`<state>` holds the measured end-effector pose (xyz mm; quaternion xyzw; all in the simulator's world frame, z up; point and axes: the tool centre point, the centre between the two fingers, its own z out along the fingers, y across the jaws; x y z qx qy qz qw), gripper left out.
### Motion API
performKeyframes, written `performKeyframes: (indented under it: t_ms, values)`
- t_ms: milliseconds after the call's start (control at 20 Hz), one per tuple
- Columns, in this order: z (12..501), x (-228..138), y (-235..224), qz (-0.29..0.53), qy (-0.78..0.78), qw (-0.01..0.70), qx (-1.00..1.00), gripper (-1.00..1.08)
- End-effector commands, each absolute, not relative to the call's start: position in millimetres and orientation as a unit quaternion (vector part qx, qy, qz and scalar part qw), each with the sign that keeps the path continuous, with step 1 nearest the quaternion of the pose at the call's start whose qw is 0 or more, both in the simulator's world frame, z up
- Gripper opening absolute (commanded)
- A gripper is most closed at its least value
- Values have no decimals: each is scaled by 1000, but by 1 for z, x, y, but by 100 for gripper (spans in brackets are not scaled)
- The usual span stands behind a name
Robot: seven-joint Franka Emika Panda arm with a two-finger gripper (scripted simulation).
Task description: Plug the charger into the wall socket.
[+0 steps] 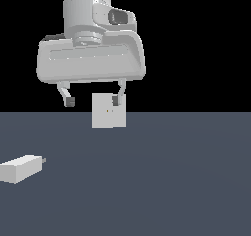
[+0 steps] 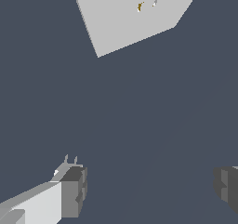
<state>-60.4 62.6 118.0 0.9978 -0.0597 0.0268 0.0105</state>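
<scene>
Where the floor comes nearest in the exterior view, the charger is seen lying flat on the dark grey floor, at that view's left edge, with its short grey prong turned toward the exterior view's right. It is touched by nothing and lies well apart from the arm. In the wrist view a white block with two small prongs is partly seen beside one dark finger pad; whether it is touched there cannot be told from that picture.

Farther back, the gripper is held above the floor, its jaws spread wide and nothing grasped between them. One finger hangs free against the black background, while the other is seen in front of the upper edge of the wall socket.

Farthest of all, the wall socket stands upright on the floor as a flat white square plate, two tiny yellowish marks shown at its centre. In the wrist view its face is seen tilted.
</scene>
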Motion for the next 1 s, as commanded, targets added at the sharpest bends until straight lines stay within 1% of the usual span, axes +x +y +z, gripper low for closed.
performKeyframes:
  t_ms: [0,500,950]
  values:
    - [108,-71,80,31,-72,9,997,100]
    - [75,-99,136,43,-110,6,993,100]
    - [63,-106,158,48,-124,6,991,100]
